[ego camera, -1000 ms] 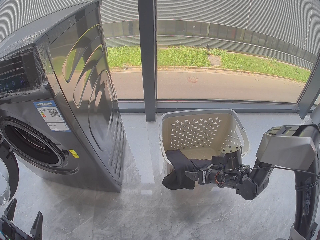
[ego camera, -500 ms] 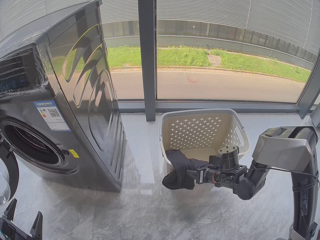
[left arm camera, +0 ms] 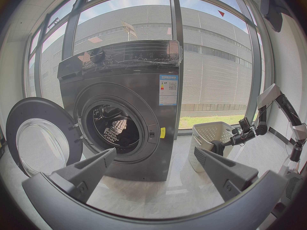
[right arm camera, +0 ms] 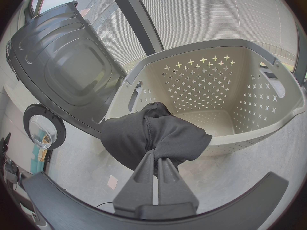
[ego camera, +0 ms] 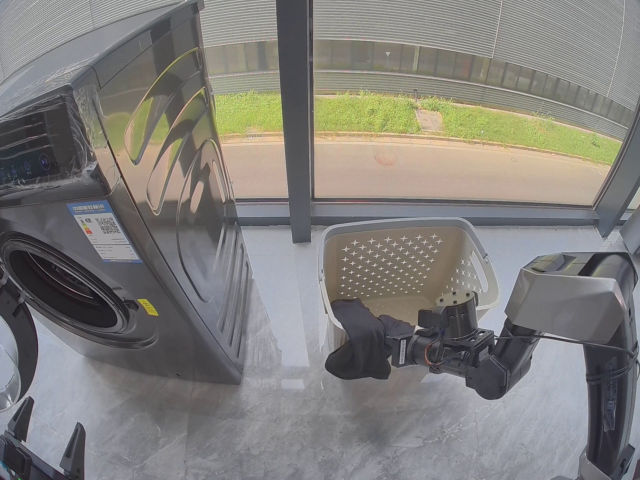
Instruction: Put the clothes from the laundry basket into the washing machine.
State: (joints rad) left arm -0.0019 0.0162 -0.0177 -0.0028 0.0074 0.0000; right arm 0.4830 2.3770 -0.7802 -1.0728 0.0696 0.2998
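A dark garment (ego camera: 353, 341), draped over the rim of the laundry basket (ego camera: 400, 223), is clamped by the right gripper (right arm camera: 156, 155). The left gripper (left arm camera: 154, 150) is held wide open, empty. The label (ego camera: 105, 231) on the washing machine (ego camera: 167, 201) cannot be read.

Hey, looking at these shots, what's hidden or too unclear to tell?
- Drum, left wrist view: too dark to tell whether clothes lie inside.
- Basket floor's near corner, head view: covered by the garment.
- Right gripper tips, head view: buried in the garment.
- Door, head view: cut off by the left edge.
- Left gripper, head view: cut off by the bottom edge.
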